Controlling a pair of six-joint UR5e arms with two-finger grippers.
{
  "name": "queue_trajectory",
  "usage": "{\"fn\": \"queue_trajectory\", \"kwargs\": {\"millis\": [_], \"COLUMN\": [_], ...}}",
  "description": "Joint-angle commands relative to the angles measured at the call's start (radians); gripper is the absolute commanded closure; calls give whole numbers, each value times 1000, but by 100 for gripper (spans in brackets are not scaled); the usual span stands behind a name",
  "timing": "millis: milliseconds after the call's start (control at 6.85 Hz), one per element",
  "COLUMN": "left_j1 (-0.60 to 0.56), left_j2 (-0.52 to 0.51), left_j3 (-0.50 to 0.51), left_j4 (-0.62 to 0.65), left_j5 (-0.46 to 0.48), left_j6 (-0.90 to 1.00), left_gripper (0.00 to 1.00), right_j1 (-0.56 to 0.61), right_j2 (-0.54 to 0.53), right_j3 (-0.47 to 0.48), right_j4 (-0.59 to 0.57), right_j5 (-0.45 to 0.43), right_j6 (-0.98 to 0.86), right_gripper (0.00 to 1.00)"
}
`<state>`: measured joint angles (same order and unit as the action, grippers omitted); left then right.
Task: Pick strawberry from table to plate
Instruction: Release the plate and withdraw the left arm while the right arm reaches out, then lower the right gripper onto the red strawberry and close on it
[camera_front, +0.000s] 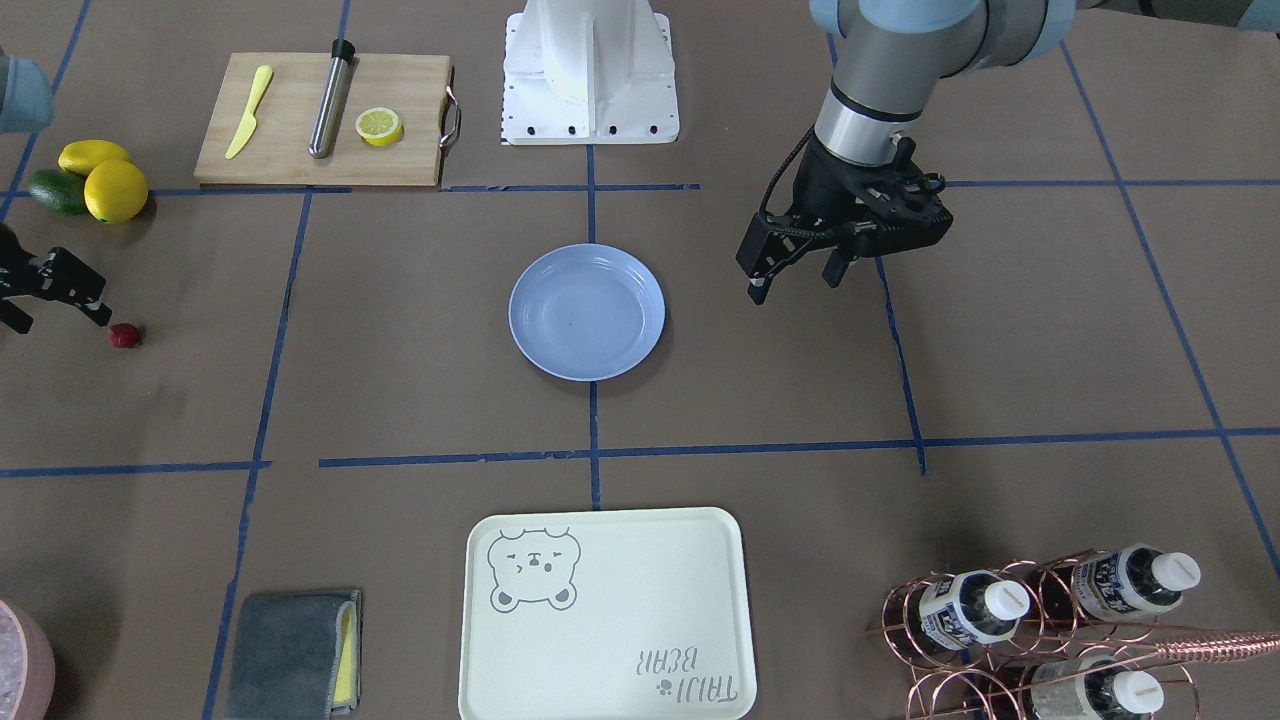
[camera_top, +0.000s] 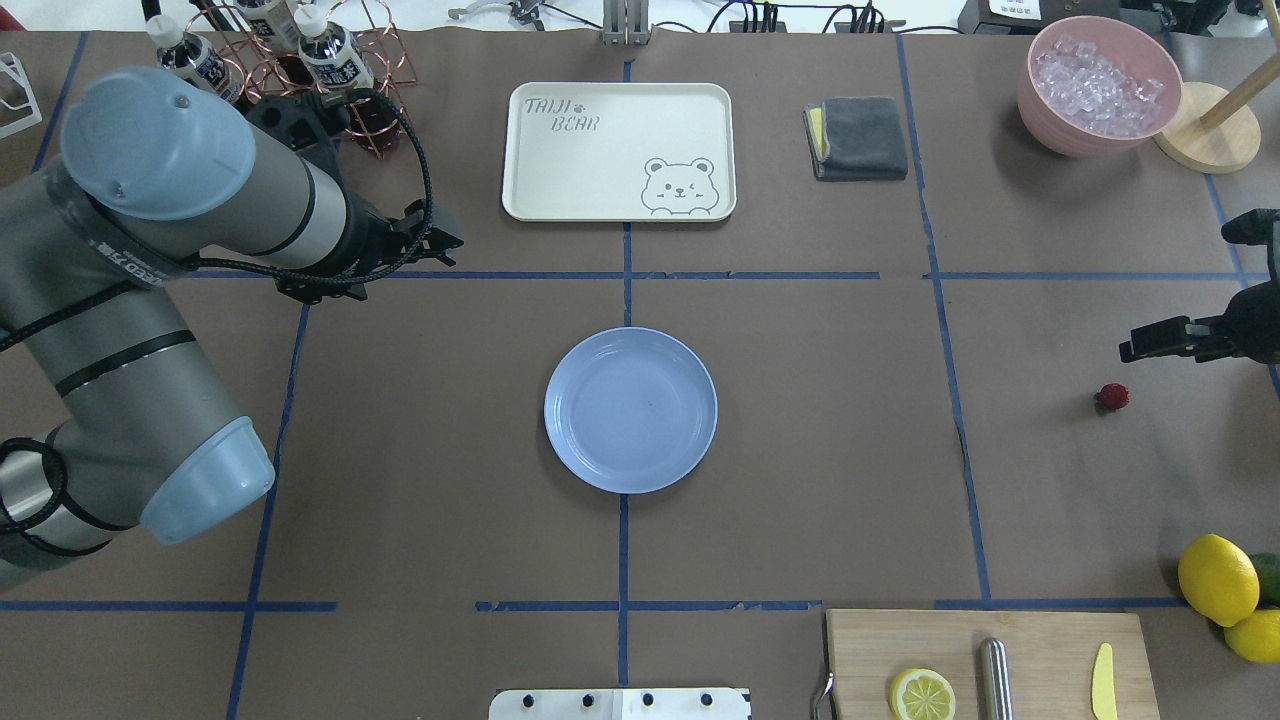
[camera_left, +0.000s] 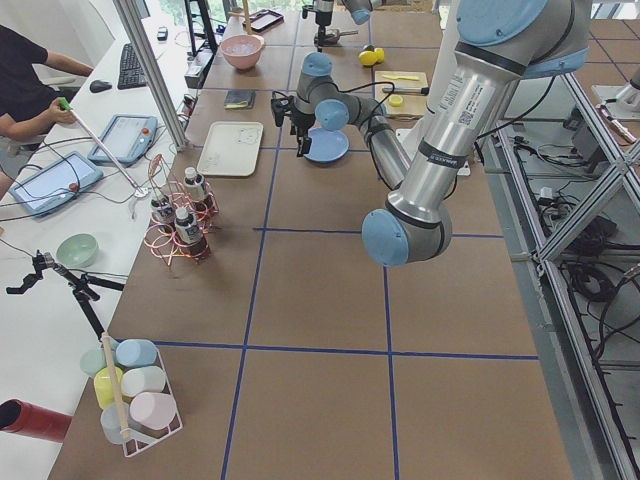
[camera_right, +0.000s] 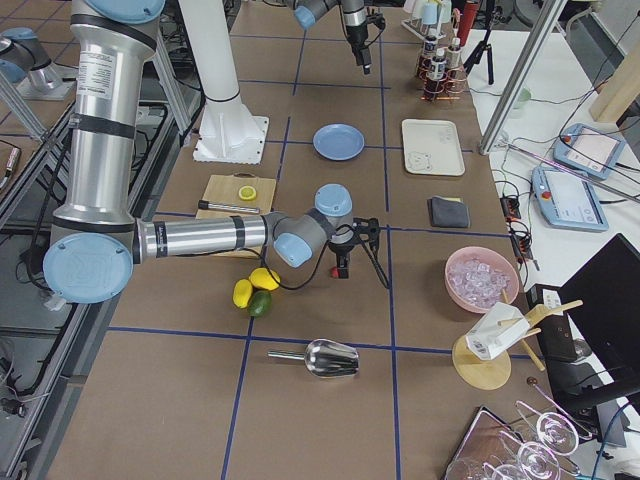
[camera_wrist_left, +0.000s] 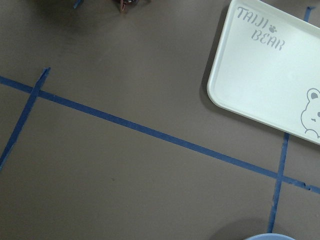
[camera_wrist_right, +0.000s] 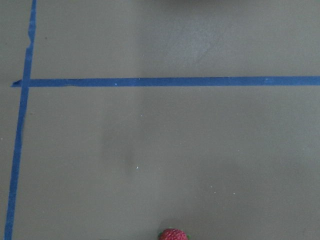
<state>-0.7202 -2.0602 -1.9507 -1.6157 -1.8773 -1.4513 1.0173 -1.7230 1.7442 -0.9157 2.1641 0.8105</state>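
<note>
The strawberry (camera_front: 124, 335) (camera_top: 1112, 397), small and dark red, lies on the brown table (camera_front: 400, 400) far out on my right side. It also peeks in at the bottom edge of the right wrist view as the strawberry (camera_wrist_right: 173, 234). My right gripper (camera_front: 55, 315) hovers open just beside it, one fingertip (camera_front: 100, 316) close to the berry, nothing held. The light blue plate (camera_front: 587, 312) (camera_top: 630, 410) sits empty at the table's centre. My left gripper (camera_front: 797, 282) hangs open and empty beside the plate, apart from it.
A wooden cutting board (camera_front: 290, 150) carries a yellow knife, a steel rod and a half lemon. Two lemons and an avocado (camera_front: 90, 180) lie near the strawberry. A cream bear tray (camera_front: 605, 615), a grey cloth (camera_front: 290, 655), a bottle rack (camera_front: 1050, 630) and a pink ice bowl (camera_top: 1095, 85) line the far side.
</note>
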Motion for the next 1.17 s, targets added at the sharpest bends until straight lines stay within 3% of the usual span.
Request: {"fn": "queue_trajectory", "kwargs": {"millis": [0,292,438,730,1022], "left_j1": [-1,-1,-1,-1,-1], "left_j2": [2,2,2,2,2], "left_j3": [1,1,1,1,1], "left_j4": [0,-1,-1,-1,-1], "left_j5": [0,0,0,0,-2], "left_j6": [0,0,0,0,0], "left_gripper": [0,0,0,0,0], "right_j1": [-48,-91,-89,-91,-103], "right_j2": [3,25,25,25,26], "right_j3": [-20,-57,-57,-57,-61], "right_j4": [-3,-3,-5,-9,-11], "right_j5": [-33,-86,-75,-64,-66], "right_j6": [6,4,4,6,6], "right_gripper": [0,1,8,32,34]}}
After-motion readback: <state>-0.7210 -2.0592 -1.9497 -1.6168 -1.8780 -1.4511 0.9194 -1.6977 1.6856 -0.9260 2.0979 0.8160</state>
